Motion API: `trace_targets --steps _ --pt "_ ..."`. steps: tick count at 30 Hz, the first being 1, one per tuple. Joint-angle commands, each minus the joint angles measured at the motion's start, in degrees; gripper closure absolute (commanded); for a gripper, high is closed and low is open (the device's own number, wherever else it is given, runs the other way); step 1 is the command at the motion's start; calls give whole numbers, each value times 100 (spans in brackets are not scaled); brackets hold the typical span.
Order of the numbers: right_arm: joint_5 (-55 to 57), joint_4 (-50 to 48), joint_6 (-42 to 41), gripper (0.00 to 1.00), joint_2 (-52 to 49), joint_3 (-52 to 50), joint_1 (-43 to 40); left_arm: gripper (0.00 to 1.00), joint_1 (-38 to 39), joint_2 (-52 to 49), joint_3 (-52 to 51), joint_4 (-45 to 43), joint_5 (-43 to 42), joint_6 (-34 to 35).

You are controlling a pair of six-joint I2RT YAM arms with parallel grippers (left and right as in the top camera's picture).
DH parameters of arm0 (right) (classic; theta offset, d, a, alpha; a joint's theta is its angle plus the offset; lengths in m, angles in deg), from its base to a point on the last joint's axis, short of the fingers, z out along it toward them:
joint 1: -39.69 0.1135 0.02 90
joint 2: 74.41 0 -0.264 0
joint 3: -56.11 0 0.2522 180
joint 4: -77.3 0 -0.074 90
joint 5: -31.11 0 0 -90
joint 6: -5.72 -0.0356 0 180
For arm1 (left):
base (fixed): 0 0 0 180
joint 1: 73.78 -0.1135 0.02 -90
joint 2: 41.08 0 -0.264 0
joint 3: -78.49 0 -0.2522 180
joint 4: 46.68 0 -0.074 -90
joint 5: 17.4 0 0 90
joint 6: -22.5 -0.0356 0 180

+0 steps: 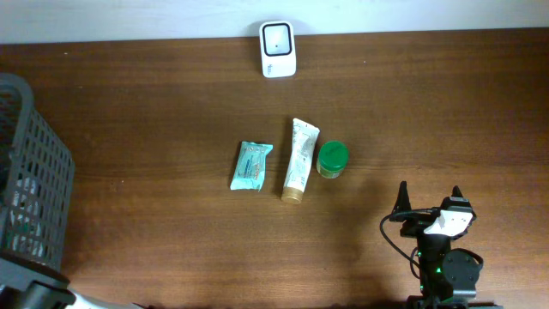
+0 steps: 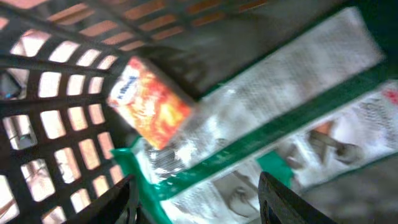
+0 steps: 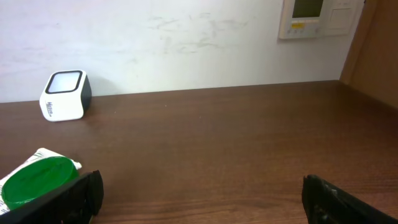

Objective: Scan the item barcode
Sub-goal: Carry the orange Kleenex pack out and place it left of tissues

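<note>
At the tabletop's [image 1: 171, 103] near edge, the right gripper [image 1: 429, 204] stands spread wide, empty. The left gripper [image 2: 202, 200], jaws apart, hangs inside the basket [image 1: 43, 163] over an orange box [image 2: 149, 102] (print blurred) and white-green packets [image 2: 298, 74]. Mid-tabletop lie a teal packet [image 1: 251, 166], tube [image 1: 300, 159] and green-lidded jar [image 1: 332, 159]; farthest, the white scanner [image 1: 278, 49].

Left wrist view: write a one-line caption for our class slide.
Left pincer, fingers apart, hovers over green-and-white packets beside an orange box in the dark mesh basket.
</note>
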Motion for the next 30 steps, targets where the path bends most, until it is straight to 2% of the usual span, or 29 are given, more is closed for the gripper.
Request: trace_targets --steps 1,5,9,11,14,18,21,22,23,24,25,30 --pt "28 13 17 2 42 -42 -22 40 -142 -96 -494 -295 380 -114" --pt "28 13 17 2 42 -42 -22 34 -142 -96 -1224 -1051 811 -136" --pt "26 13 17 2 42 -42 -22 32 -142 -103 -1611 -1956 841 -774" --pt "28 13 17 2 44 -42 -22 30 -144 -140 -1626 -2116 846 -782" --pt "28 13 17 2 42 -42 -22 29 -153 -323 -1624 -2304 890 -1176" --pt "28 13 17 2 42 -42 -22 27 -153 -713 -1624 -2426 962 -1176" --pt "26 13 17 2 42 -42 -22 29 -153 -905 -1626 -2465 1075 -1174" --pt "28 13 17 2 42 -42 -22 36 -153 -922 -1626 -2463 1075 -1174" --pt "28 13 17 2 42 -42 -22 54 -153 -922 -1624 -2463 1075 -1174" --pt "28 13 17 2 42 -42 -22 86 -153 -922 -1624 -2459 1075 -1174" --pt "26 13 17 2 42 -42 -22 100 -151 -920 -1624 -2457 1075 -1174" --pt "28 15 17 2 42 -42 -22 100 114 -380 -1351 -2179 1016 -1169"
